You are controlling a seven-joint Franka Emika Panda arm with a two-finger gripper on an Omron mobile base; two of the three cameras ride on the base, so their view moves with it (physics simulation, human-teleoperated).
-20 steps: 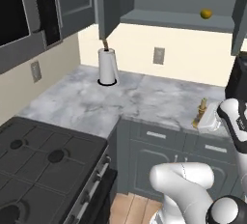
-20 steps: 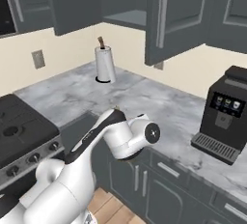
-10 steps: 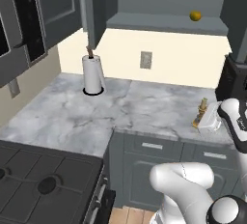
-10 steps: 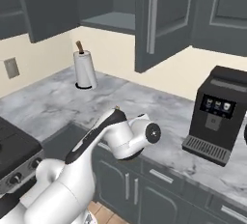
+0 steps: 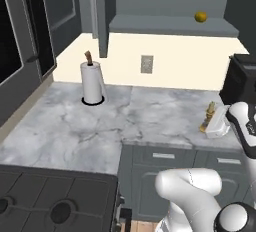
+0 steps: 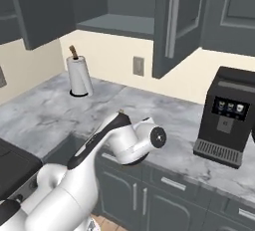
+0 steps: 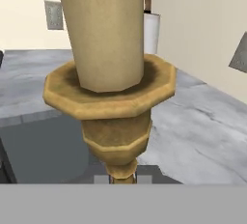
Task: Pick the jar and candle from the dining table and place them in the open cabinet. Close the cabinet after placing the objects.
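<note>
The candle (image 7: pixel 108 30), a pale yellow stick on a golden brass holder (image 7: pixel 113 97), stands close up in the hand view, and my gripper (image 7: pixel 123 177) is shut on the holder's foot. In the left base view the candle (image 5: pixel 209 116) sits at the white hand (image 5: pixel 218 127) over the right end of the marble counter (image 5: pixel 150 116). Above the counter the dark grey-blue cabinet (image 5: pixel 170 26) is open, its door (image 6: pixel 172 21) swung out and its inner shelf (image 6: pixel 117 24) bare on this side. The jar and the dining table are out of view.
A small yellow ball (image 5: pixel 200 17) lies on the cabinet shelf at the right. A paper towel roll (image 5: pixel 92 83) stands by the back wall. A black coffee machine (image 6: pixel 226 115) occupies the counter's right end. A stove top (image 5: pixel 50 201) lies low on the left.
The base has driven and turned, so the whole scene has shifted: the cabinet and counter stand nearer and more central. The candle stays in my shut gripper.
</note>
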